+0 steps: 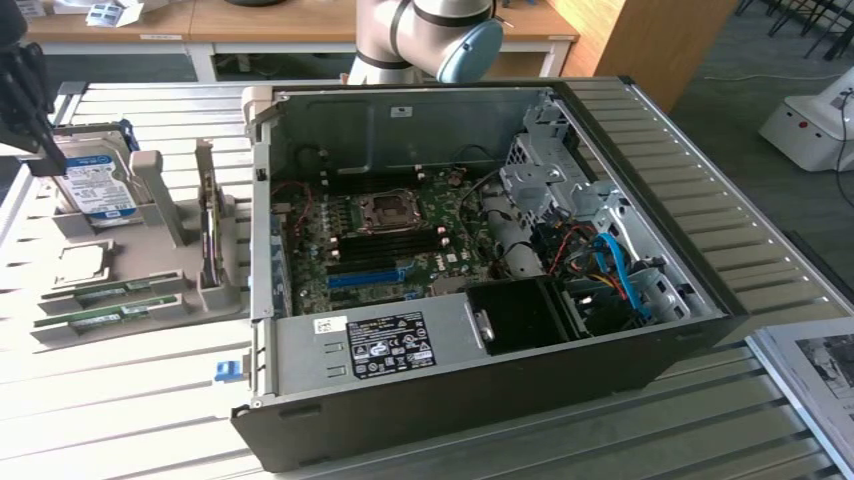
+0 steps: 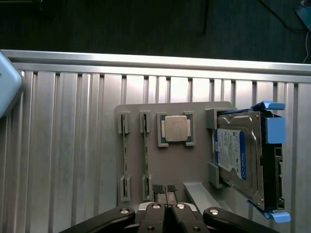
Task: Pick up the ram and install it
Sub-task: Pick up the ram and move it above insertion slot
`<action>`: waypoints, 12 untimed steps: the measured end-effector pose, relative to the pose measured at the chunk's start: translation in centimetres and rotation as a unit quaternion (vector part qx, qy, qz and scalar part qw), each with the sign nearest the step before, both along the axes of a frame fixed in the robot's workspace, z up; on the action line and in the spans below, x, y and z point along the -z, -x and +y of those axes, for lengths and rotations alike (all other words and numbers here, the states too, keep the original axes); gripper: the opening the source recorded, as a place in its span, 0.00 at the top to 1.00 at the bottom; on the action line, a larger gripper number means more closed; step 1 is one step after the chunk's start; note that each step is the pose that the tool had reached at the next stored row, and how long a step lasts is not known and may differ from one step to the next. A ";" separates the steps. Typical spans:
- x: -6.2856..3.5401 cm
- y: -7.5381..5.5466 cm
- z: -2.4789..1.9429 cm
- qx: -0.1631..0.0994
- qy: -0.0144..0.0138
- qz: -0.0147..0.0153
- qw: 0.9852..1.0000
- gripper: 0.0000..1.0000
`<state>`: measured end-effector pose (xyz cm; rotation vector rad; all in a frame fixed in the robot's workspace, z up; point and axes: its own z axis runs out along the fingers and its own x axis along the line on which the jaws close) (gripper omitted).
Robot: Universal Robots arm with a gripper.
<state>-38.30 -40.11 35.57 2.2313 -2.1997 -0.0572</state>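
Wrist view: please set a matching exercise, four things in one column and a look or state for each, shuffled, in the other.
Things:
1. ram sticks
2. processor chip
3. hard drive
4. jaws

Descriptions:
A. shut
B. blue-and-white label
C. square, silver top, flat in a recess
D. thin, on edge between end clips of the grey holder

Pairs: 1-D, 2-C, 3-B, 4-A

The robot arm stands at the far side of the scene. It has a fat grey joint with a blue cap. Its dark gripper hangs at the exterior view's left and points down. The two black fingers are pressed tight together.
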 end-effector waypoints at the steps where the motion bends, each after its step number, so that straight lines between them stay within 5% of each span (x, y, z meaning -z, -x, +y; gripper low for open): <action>1: 0.15 0.0 0.00 0.000 0.000 0.000 1.000 0.90; 12: 1.50 0.0 0.00 0.000 0.000 0.000 1.000 0.90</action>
